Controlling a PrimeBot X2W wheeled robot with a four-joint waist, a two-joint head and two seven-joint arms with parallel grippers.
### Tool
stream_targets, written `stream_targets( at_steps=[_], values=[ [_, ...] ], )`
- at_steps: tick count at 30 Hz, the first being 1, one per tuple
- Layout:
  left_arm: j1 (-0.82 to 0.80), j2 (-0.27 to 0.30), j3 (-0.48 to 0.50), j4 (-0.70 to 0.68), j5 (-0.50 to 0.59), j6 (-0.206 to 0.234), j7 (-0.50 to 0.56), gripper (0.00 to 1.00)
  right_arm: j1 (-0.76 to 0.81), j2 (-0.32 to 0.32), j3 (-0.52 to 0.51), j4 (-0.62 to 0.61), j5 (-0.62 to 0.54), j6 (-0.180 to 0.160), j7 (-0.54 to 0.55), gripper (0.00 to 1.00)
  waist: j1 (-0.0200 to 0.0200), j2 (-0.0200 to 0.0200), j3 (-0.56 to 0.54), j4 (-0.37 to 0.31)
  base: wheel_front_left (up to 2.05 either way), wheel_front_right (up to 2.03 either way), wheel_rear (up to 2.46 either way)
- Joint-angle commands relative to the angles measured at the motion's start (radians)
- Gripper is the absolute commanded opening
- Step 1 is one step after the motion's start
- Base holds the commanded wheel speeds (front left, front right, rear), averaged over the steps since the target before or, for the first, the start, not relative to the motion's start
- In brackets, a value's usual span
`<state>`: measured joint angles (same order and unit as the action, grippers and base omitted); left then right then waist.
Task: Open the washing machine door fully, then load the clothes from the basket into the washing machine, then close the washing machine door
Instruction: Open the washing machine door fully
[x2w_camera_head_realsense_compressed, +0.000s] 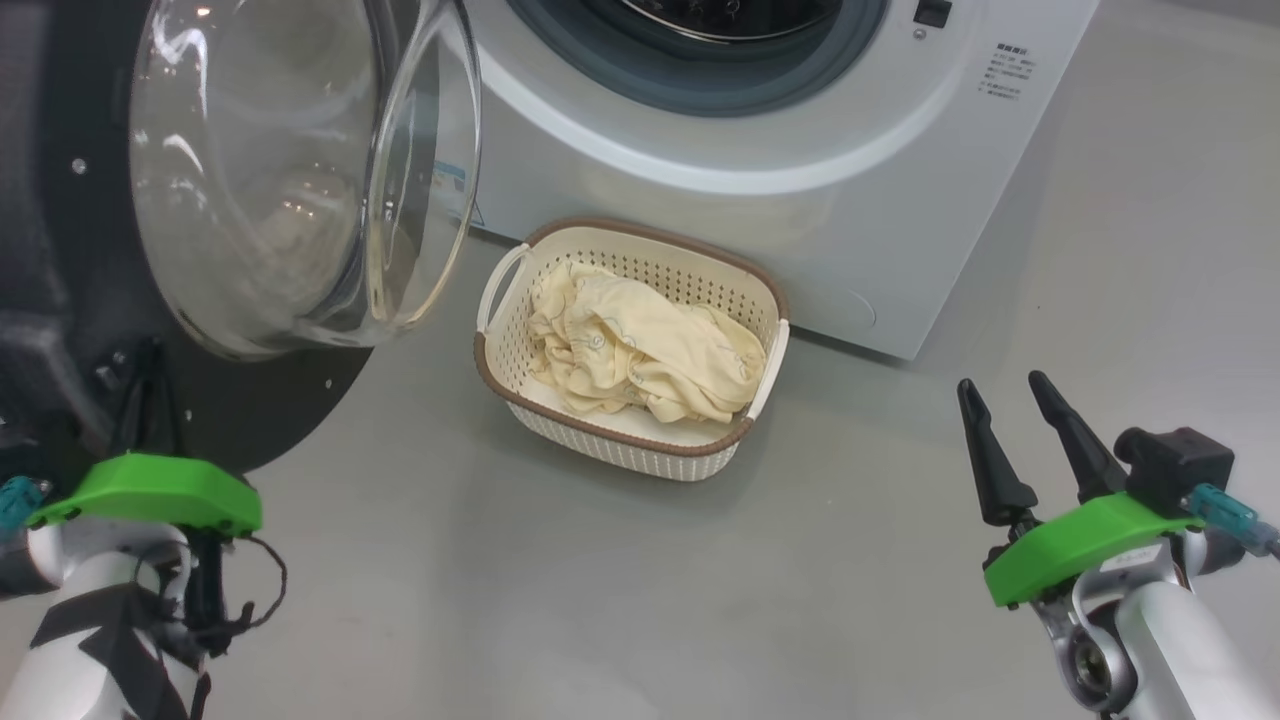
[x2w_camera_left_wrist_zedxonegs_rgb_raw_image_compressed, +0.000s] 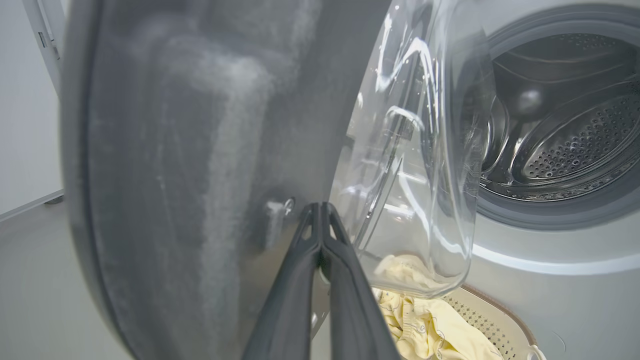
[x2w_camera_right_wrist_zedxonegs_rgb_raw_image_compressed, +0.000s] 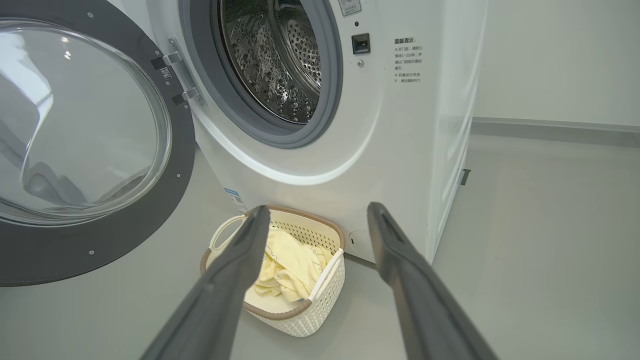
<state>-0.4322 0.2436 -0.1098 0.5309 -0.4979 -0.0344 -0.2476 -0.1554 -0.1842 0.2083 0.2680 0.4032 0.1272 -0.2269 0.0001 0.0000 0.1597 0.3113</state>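
Soft, even light, faint shadows. Glare streaks the washing machine door (x2w_camera_head_realsense_compressed: 260, 170) at ten o'clock in my head view; up close, my left wrist view blurs it.

This is a laundry corner in a plain, sparsely fitted room. A white front-loading washing machine (x2w_camera_right_wrist_zedxonegs_rgb_raw_image_compressed: 400, 150) stands straight on the floor (x2w_camera_head_realsense_compressed: 500, 580), which is smooth, pale grey and seamless. Its round door (x2w_camera_right_wrist_zedxonegs_rgb_raw_image_compressed: 125, 245) hangs open, showing the grey rubber gasket (x2w_camera_head_realsense_compressed: 700, 95) and the perforated steel drum (x2w_camera_right_wrist_zedxonegs_rgb_raw_image_compressed: 280, 60). A printed notice (x2w_camera_right_wrist_zedxonegs_rgb_raw_image_compressed: 410, 60) in Chinese characters sits on the machine's front panel. Just in front of the machine, a cream perforated laundry basket (x2w_camera_head_realsense_compressed: 640, 455) holds pale yellow clothes (x2w_camera_head_realsense_compressed: 640, 350). Beyond the machine, the wall (x2w_camera_right_wrist_zedxonegs_rgb_raw_image_compressed: 560, 55) is bare white, with a grey skirting (x2w_camera_right_wrist_zedxonegs_rgb_raw_image_compressed: 550, 131) along its foot.
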Motion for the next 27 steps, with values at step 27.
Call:
stream_targets(
  at_steps=[27],
  values=[
    [-0.244,0.179,0.285,0.113,0.002,-0.046,-0.014,0.0,-0.048,-0.095,-0.08,-0.254,-0.081,0.003,0.176,1.0,-0.0001,0.0,0.247,0.063,0.0,0.0,0.0]
  ],
)
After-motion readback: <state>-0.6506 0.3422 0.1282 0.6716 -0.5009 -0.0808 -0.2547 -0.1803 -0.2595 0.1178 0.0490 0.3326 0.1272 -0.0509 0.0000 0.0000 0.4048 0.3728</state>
